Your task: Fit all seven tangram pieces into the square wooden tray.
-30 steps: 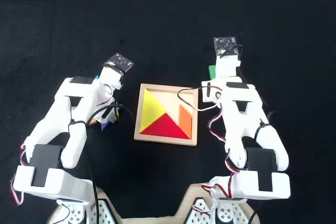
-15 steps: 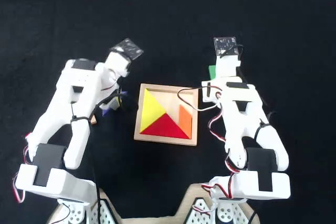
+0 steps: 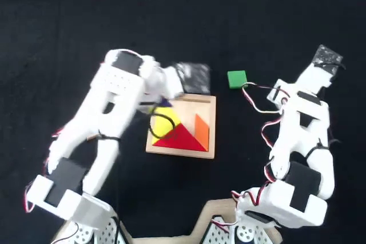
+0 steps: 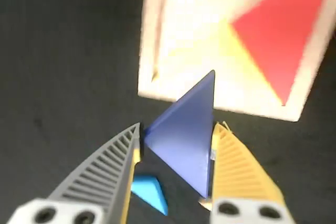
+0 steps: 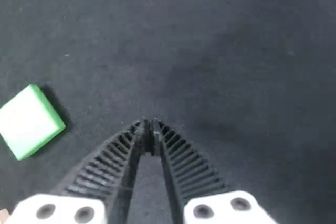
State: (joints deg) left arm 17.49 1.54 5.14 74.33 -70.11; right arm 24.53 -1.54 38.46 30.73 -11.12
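The left gripper (image 4: 176, 129) pinches the dark blue triangular piece (image 4: 189, 140) between its 2 fingers, with the square wooden tray (image 4: 152, 85) just ahead. The right gripper (image 5: 149, 129) is closed tight and empty, with the green square block (image 5: 29, 121) beside it.

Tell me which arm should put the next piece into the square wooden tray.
Left. The left jaws are shut on the dark blue triangular piece right at the square wooden tray's edge. The right jaws are shut and empty over the black cloth, beside the green square piece.

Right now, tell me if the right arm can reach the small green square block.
Probably yes: the green square block lies on bare black cloth beside the shut, empty right gripper, nothing between them.
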